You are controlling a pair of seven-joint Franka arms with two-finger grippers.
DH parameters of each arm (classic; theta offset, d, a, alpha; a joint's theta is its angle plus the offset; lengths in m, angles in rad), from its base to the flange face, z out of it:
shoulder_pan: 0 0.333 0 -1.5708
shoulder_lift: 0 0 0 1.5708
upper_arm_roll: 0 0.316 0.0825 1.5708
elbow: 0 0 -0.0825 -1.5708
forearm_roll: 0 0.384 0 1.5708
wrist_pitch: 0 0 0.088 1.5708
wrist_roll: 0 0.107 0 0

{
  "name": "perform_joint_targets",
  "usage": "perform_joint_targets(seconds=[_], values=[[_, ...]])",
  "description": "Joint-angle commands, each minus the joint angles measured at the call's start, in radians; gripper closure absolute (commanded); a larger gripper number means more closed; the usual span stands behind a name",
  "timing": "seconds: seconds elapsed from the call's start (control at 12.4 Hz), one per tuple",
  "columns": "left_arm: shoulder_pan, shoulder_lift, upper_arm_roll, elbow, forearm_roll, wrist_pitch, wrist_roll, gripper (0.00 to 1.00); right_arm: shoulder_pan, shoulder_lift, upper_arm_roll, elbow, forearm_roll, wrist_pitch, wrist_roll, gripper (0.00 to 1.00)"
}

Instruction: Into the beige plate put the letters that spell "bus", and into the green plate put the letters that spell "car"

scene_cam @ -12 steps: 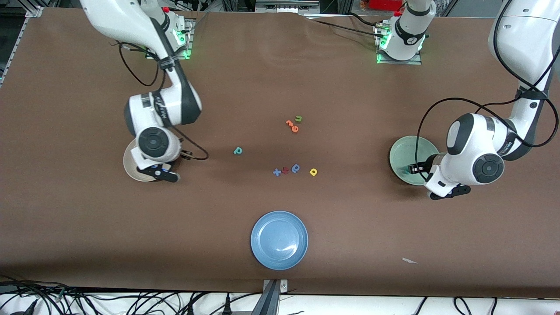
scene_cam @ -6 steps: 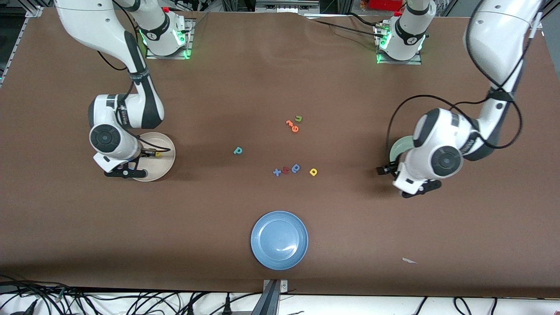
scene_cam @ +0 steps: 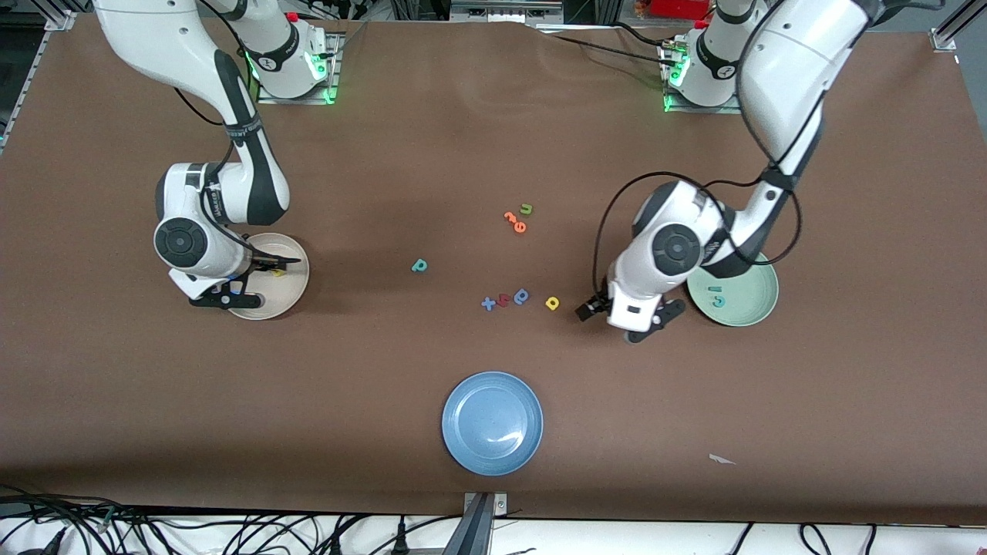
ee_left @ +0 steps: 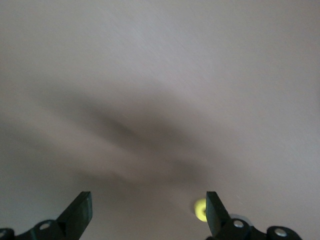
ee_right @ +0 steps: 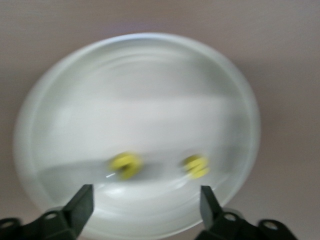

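— Anything different from a second back?
— Yes. Find the left gripper (scene_cam: 587, 309) swung off the green plate (scene_cam: 752, 308), now over bare table just beside the yellow a (scene_cam: 552, 303), fingers wide apart, holding nothing. Find the right gripper (ee_right: 145, 196) over the beige plate (scene_cam: 289, 297), fingers now spread too, gripping nothing.
— Counts?
— Three plates, twelve letters.
— In the plates?
— Two yellow letters (ee_right: 125, 165) in the beige plate, two teal letters (scene_cam: 717, 292) in the green plate.
— Loose on the table?
— Eight: teal b (scene_cam: 419, 266) toward the right arm's end, green u (scene_cam: 527, 208) beside two orange letters (scene_cam: 514, 221), then blue x (scene_cam: 488, 304), red letter (scene_cam: 503, 300) and blue a (scene_cam: 522, 295) in a row with the yellow a. Blue plate (scene_cam: 492, 455) nearest the front camera.
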Motion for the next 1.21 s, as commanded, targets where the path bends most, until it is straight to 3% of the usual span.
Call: perform_joint_targets(seconds=[0.0,0.24,0.48,0.64,0.89,1.13], values=[[-0.058,0.093,0.011,0.095,-0.014,-0.003,-0.024,0.01,0.008,-0.052,0.098,0.007,0.050,-0.036,0.239,0.01],[-0.093,0.187,0.017,0.214,-0.006,0.001,-0.086,0.05,0.008,-0.046,0.220,0.023,0.050,0.065,0.522,0.07],[-0.119,0.195,0.019,0.215,-0.006,0.001,-0.123,0.15,0.038,-0.005,0.307,0.023,0.050,0.257,0.680,0.24],[-0.132,0.209,0.019,0.215,-0.004,0.001,-0.139,0.19,0.090,0.024,0.311,0.026,0.052,0.335,0.772,0.34],[-0.135,0.209,0.020,0.210,-0.003,-0.001,-0.151,0.22,0.149,0.076,0.311,0.050,0.050,0.360,0.852,0.35],[-0.138,0.209,0.023,0.209,-0.003,-0.006,-0.151,0.40,0.163,0.112,0.310,0.052,0.036,0.377,0.852,0.39]])
